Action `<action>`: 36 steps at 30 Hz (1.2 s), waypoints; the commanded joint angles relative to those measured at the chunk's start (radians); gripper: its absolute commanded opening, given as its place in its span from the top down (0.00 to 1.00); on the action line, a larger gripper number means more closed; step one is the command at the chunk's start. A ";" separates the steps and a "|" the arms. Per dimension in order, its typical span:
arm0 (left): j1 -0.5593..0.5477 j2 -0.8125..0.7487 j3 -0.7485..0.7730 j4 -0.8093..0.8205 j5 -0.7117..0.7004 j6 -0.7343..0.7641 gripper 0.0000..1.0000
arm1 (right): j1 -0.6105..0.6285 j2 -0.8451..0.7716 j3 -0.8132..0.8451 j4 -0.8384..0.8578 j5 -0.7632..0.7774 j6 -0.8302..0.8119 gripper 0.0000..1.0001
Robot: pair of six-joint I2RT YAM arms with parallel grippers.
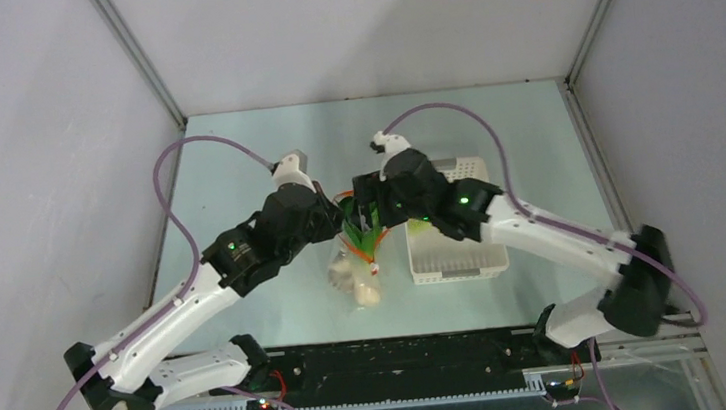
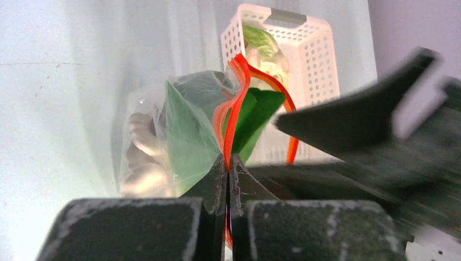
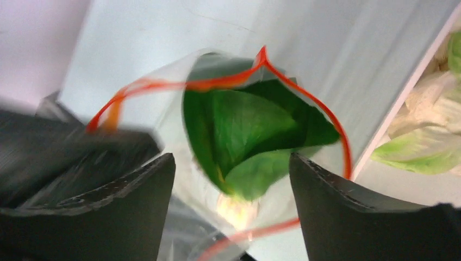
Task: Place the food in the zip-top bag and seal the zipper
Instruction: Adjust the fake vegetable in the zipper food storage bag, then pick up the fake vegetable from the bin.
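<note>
Bag mouth pinched on the left, open on the right.
The left gripper [image 2: 227, 182] was clamped on the zipper [image 2: 235, 103], with bare table [image 1: 236, 177] left of its fingers. The zip-top bag [image 1: 353, 266] ran lengthwise from that pinch toward the arm bases, bok choy [image 3: 244, 136] leaves at the mouth. The right gripper [image 3: 231, 160] gaped wide over the mouth, with the basket [image 1: 455, 261] just right of its fingers.

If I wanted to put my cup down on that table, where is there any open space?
The far strip of table along the back wall is bare, as is the far left corner. The middle is crowded: left gripper and right gripper meet over the bag, the basket close beside it.
</note>
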 commanded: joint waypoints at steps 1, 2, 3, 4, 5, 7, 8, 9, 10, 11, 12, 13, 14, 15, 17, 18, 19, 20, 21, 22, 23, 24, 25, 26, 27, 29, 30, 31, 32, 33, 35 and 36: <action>0.066 -0.031 -0.004 0.047 0.025 -0.009 1.00 | -0.040 -0.214 -0.028 0.060 -0.191 -0.056 0.12; 0.070 -0.035 -0.005 0.049 0.010 -0.006 1.00 | -0.080 -0.238 -0.051 0.069 -0.226 -0.051 0.09; 0.074 -0.042 -0.004 0.048 0.002 0.001 1.00 | -0.104 -0.285 -0.066 0.077 -0.299 -0.034 0.03; 0.076 -0.046 -0.004 0.045 -0.015 0.005 1.00 | -0.157 -0.310 -0.099 0.101 -0.330 -0.023 0.01; 0.079 -0.052 -0.002 0.044 -0.019 0.014 1.00 | -0.184 -0.358 -0.117 0.131 -0.372 -0.004 0.01; 0.087 -0.059 -0.003 0.043 -0.023 0.029 1.00 | -0.251 -0.420 -0.190 0.167 -0.383 0.002 0.01; 0.090 -0.062 -0.002 0.044 -0.022 0.034 1.00 | -0.288 -0.453 -0.204 0.171 -0.378 -0.008 0.01; 0.093 -0.065 -0.004 0.043 -0.021 0.038 1.00 | -0.310 -0.465 -0.232 0.177 -0.374 -0.015 0.00; 0.094 -0.068 -0.005 0.044 -0.020 0.040 1.00 | -0.355 -0.480 -0.243 0.179 -0.369 -0.026 0.01; 0.095 -0.069 -0.007 0.044 -0.018 0.043 1.00 | -0.380 -0.483 -0.260 0.172 -0.358 -0.026 0.00; 0.096 -0.071 -0.009 0.046 -0.017 0.044 1.00 | -0.436 -0.480 -0.266 0.168 -0.363 -0.023 0.01; 0.097 -0.071 -0.013 0.046 -0.015 0.045 0.99 | -0.463 -0.475 -0.273 0.152 -0.370 -0.021 0.01; 0.097 -0.072 -0.014 0.047 -0.013 0.046 0.99 | -0.519 -0.454 -0.274 0.142 -0.387 -0.017 0.01; 0.098 -0.072 -0.016 0.047 -0.010 0.048 0.99 | -0.565 -0.442 -0.274 0.122 -0.397 -0.019 0.01; 0.099 -0.069 -0.018 0.045 -0.007 0.049 1.00 | -0.608 -0.392 -0.274 0.101 -0.397 -0.038 0.01; 0.100 -0.067 -0.020 0.045 -0.006 0.049 1.00 | -0.616 -0.358 -0.275 0.095 -0.371 -0.058 0.01; 0.101 -0.068 -0.021 0.044 -0.009 0.049 1.00 | -0.623 -0.341 -0.274 0.092 -0.355 -0.071 0.01; 0.103 -0.066 -0.023 0.043 -0.011 0.048 0.99 | -0.624 -0.307 -0.273 0.093 -0.327 -0.095 0.01; 0.105 -0.066 -0.024 0.042 -0.012 0.048 0.99 | -0.624 -0.274 -0.273 0.099 -0.317 -0.109 0.01; 0.108 -0.064 -0.025 0.040 -0.012 0.048 0.99 | -0.623 -0.255 -0.273 0.114 -0.307 -0.137 0.01; 0.109 -0.062 -0.025 0.040 -0.012 0.048 0.99 | -0.619 -0.219 -0.272 0.122 -0.298 -0.155 0.01; 0.111 -0.059 -0.026 0.039 -0.011 0.047 0.99 | -0.618 -0.201 -0.272 0.144 -0.284 -0.164 0.01; 0.112 -0.058 -0.027 0.039 -0.010 0.046 0.99 | -0.616 -0.162 -0.268 0.154 -0.278 -0.178 0.01; 0.115 -0.054 -0.027 0.041 -0.009 0.043 0.99 | -0.616 -0.144 -0.261 0.163 -0.261 -0.183 0.01; 0.117 -0.047 -0.026 0.042 -0.007 0.042 0.99 | -0.613 -0.105 -0.257 0.166 -0.252 -0.201 0.01; 0.121 -0.039 -0.020 0.036 -0.001 0.043 1.00 | -0.599 -0.052 -0.241 0.171 -0.232 -0.241 0.01; 0.121 -0.038 -0.019 0.031 -0.002 0.042 1.00 | -0.592 -0.034 -0.229 0.174 -0.217 -0.258 0.01; 0.121 -0.037 -0.021 0.034 -0.003 0.042 1.00 | -0.574 0.001 -0.222 0.175 -0.211 -0.303 0.01; 0.123 -0.038 -0.029 0.039 -0.003 0.040 1.00 | -0.553 0.018 -0.208 0.177 -0.205 -0.334 0.01; 0.125 -0.036 -0.031 0.046 -0.003 0.039 1.00 | -0.543 0.048 -0.203 0.180 -0.210 -0.406 0.01; 0.130 -0.029 -0.032 0.048 -0.001 0.036 1.00 | -0.520 0.084 -0.195 0.193 -0.259 -0.524 0.01; 0.136 -0.026 -0.028 0.048 0.005 0.036 1.00 | -0.515 0.091 -0.193 0.193 -0.274 -0.554 0.01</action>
